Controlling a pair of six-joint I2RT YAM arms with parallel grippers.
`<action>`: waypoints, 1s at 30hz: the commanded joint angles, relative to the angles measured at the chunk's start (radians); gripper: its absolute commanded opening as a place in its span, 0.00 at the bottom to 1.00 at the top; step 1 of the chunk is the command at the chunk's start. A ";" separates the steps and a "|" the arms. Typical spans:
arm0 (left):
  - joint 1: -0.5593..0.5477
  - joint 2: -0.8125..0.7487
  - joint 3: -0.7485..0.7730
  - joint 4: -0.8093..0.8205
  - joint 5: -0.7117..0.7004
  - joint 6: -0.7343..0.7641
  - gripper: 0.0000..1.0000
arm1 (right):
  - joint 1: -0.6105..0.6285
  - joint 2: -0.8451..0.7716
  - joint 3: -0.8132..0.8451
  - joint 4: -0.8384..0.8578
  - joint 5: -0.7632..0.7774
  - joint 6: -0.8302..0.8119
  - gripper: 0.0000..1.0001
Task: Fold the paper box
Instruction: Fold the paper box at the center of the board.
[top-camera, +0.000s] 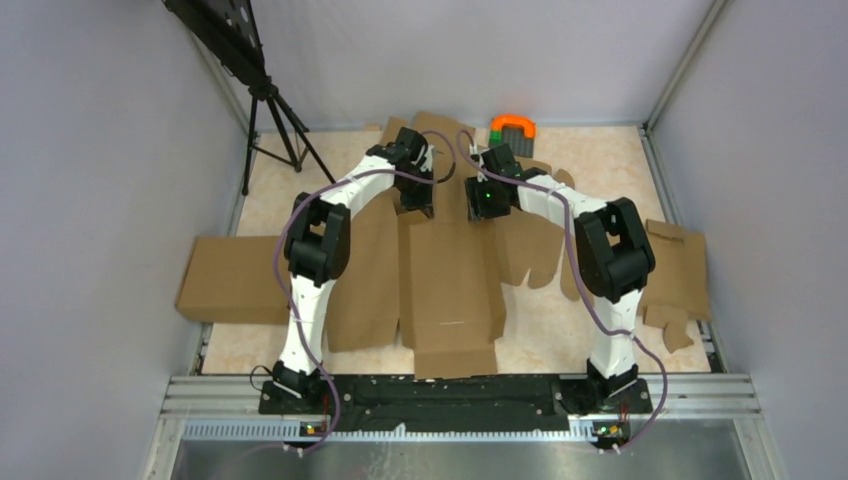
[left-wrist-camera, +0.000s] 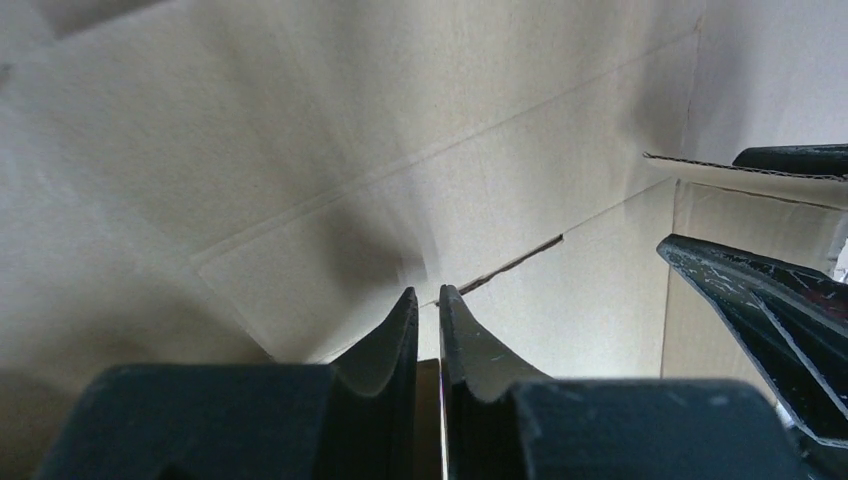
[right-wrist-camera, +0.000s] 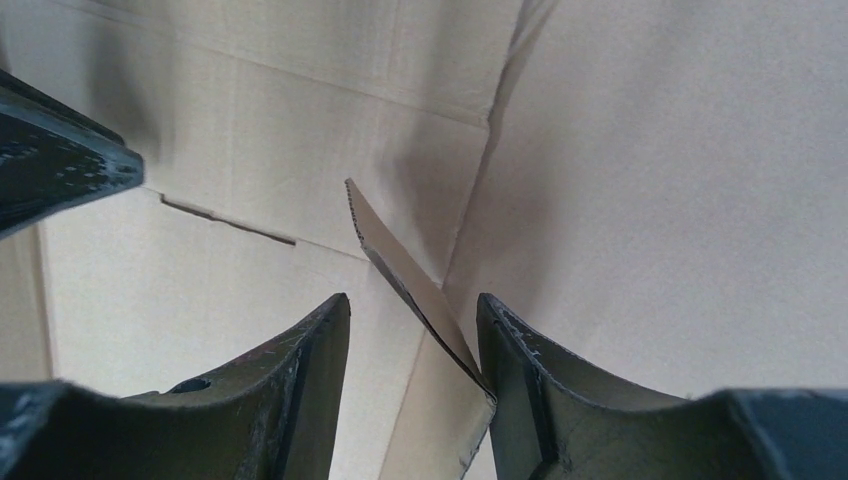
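Observation:
The paper box (top-camera: 450, 285) is a large brown die-cut sheet lying in the middle of the table, with its far flaps raised. My left gripper (top-camera: 418, 207) is at the sheet's far end. In the left wrist view it (left-wrist-camera: 428, 292) is shut on a thin cardboard flap held edge-on between the fingers, with creased box panels (left-wrist-camera: 330, 150) close in front. My right gripper (top-camera: 482, 208) is beside it to the right. In the right wrist view it (right-wrist-camera: 412, 298) is open, and a raised flap (right-wrist-camera: 405, 270) stands between the jaws, touching the right finger (right-wrist-camera: 520, 350).
A plain cardboard slab (top-camera: 232, 280) lies at the left. Cardboard scraps (top-camera: 680, 270) lie at the right edge. An orange and green object (top-camera: 512, 125) sits at the back. A black tripod (top-camera: 270, 120) stands at the back left. Grey walls enclose the table.

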 joint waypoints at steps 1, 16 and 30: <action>0.009 -0.052 0.064 -0.004 -0.057 0.015 0.18 | 0.005 -0.016 0.017 -0.002 0.026 -0.015 0.49; 0.060 -0.012 0.219 0.049 0.001 0.128 0.40 | 0.005 -0.024 0.020 -0.005 -0.002 -0.012 0.48; 0.171 0.190 0.421 0.010 0.332 0.073 0.70 | 0.005 -0.034 0.011 -0.011 -0.022 -0.012 0.47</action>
